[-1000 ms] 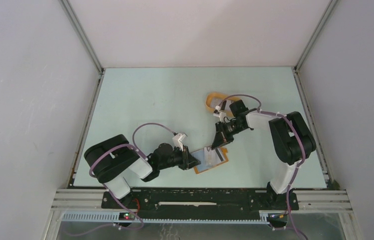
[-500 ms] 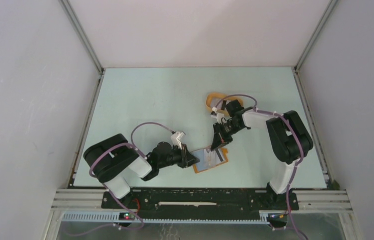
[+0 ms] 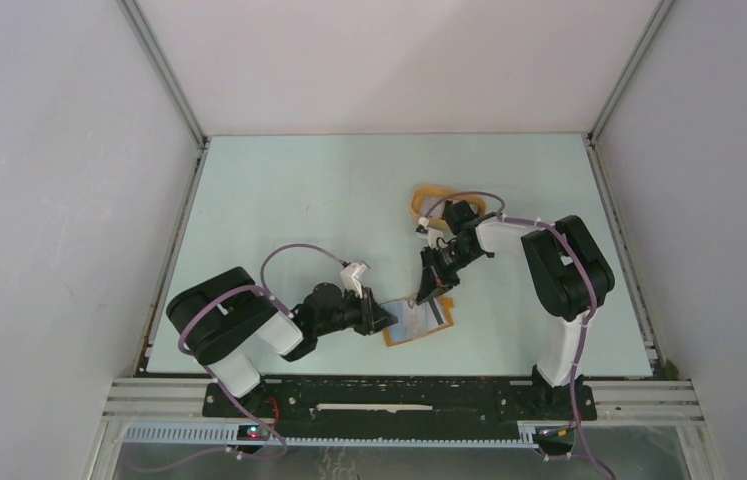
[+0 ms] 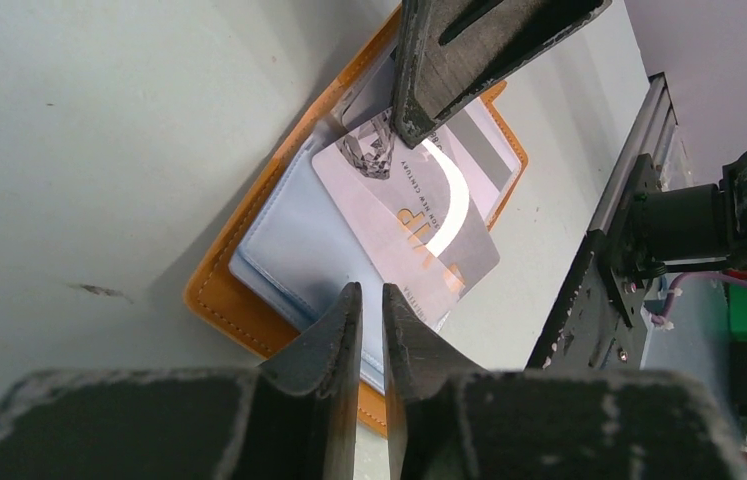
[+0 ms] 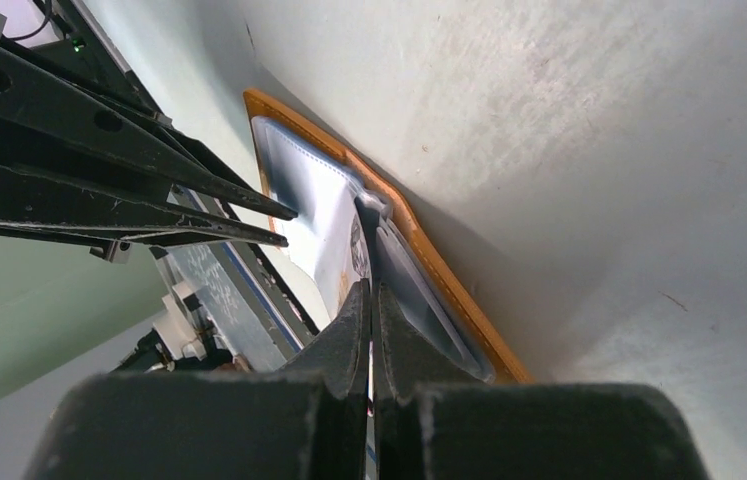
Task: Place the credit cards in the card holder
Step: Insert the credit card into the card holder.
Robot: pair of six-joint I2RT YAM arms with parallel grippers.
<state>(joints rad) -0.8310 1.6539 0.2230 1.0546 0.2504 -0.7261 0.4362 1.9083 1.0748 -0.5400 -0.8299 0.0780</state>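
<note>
the right arm has swung in leftward since a second ago, bringing the right gripper (image 5: pixel 370 295) lower over the open card holder (image 4: pixel 219 292), which lies on the table (image 3: pixel 299 200) near its front edge. its fingers are pressed together on a grey card (image 4: pixel 419 220), tilted over the pale inner pocket. the left gripper (image 4: pixel 369 295) has its fingers almost together at the holder's edge; we cannot tell whether they pinch it.
</note>
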